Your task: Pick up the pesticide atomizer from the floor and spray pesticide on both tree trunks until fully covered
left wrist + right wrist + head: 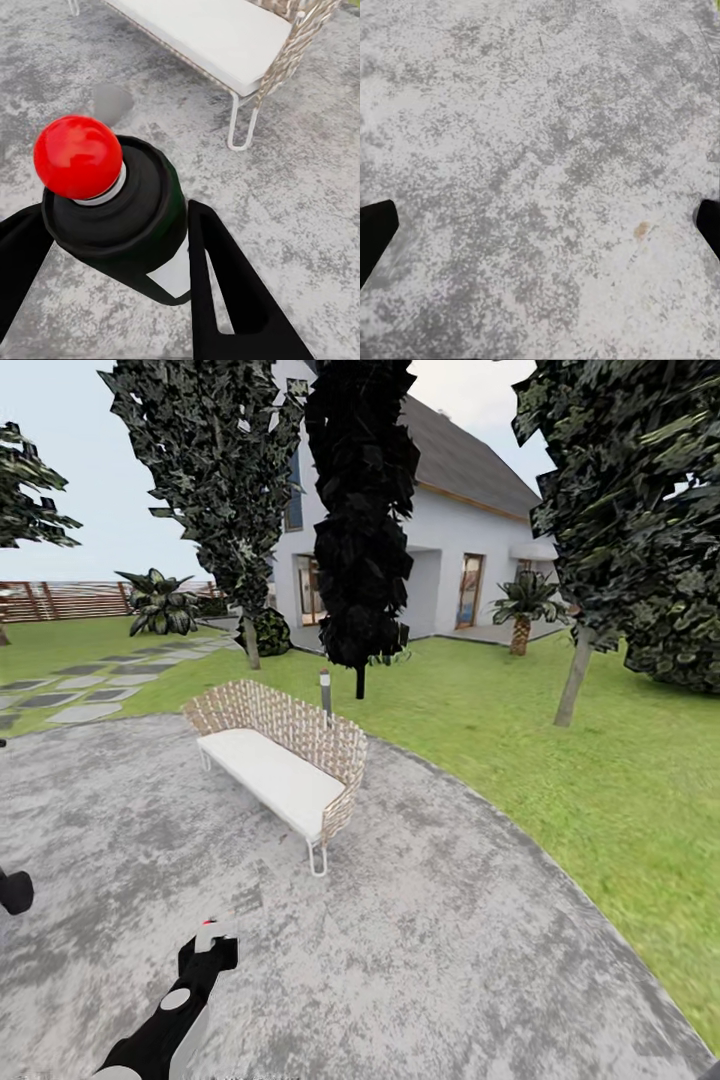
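Observation:
The pesticide atomizer (146, 225), a dark bottle with a white label and a red ball on top, sits between the black fingers of my left gripper (112, 217), which is shut on it. In the head view that gripper (208, 948) hangs low over the grey stone floor (450, 920), with the atomizer's red spot (207, 923) at its tip. One tree trunk (250, 648) rises at the lawn's back left, another tree trunk (573, 682) leans at the right. My right gripper (540, 229) is open over bare paving, its fingertips (375, 232) far apart.
A woven bench with a white cushion (275, 765) stands on the patio ahead, a thin lamp post (325, 695) behind it. A narrow black cypress-like tree (360, 520) stands mid-lawn. Grass (560, 780) curves round the patio's right. A white house (450, 560) and stepping stones (90, 685) lie beyond.

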